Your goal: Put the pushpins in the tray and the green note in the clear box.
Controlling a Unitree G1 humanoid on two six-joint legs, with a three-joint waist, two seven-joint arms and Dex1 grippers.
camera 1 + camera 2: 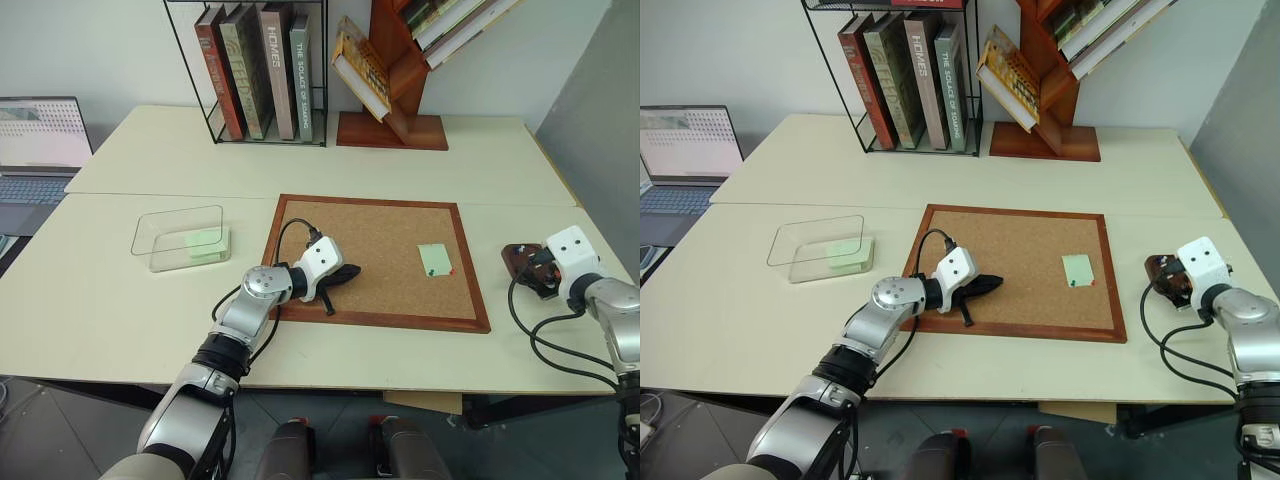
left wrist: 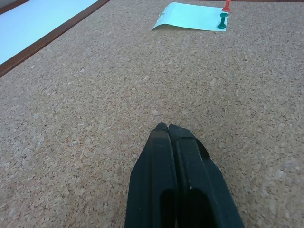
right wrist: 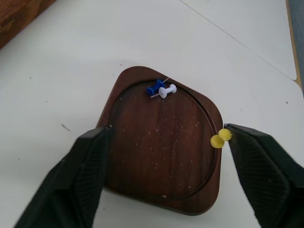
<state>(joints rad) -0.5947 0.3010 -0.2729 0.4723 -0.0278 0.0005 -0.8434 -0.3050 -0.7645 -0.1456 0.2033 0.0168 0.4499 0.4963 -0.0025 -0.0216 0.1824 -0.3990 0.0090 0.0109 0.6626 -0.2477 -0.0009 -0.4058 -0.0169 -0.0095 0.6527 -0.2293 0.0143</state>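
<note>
Black fingers (image 2: 178,190) of the left gripper (image 1: 345,272) are pressed together low over the cork board (image 1: 380,222), aimed at the green note (image 1: 434,260), pinned there by two pushpins (image 2: 223,21). Over the tray (image 3: 161,137), the right gripper (image 3: 164,156) is wide open, a yellow pin (image 3: 221,137) at one fingertip, probably being dropped. Off left sits the clear box (image 1: 180,238).

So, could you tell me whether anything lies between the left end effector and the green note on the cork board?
Nothing visible does: only bare cork board separates the shut left end effector from the green note, which a green pushpin and a red pushpin hold down.
</note>
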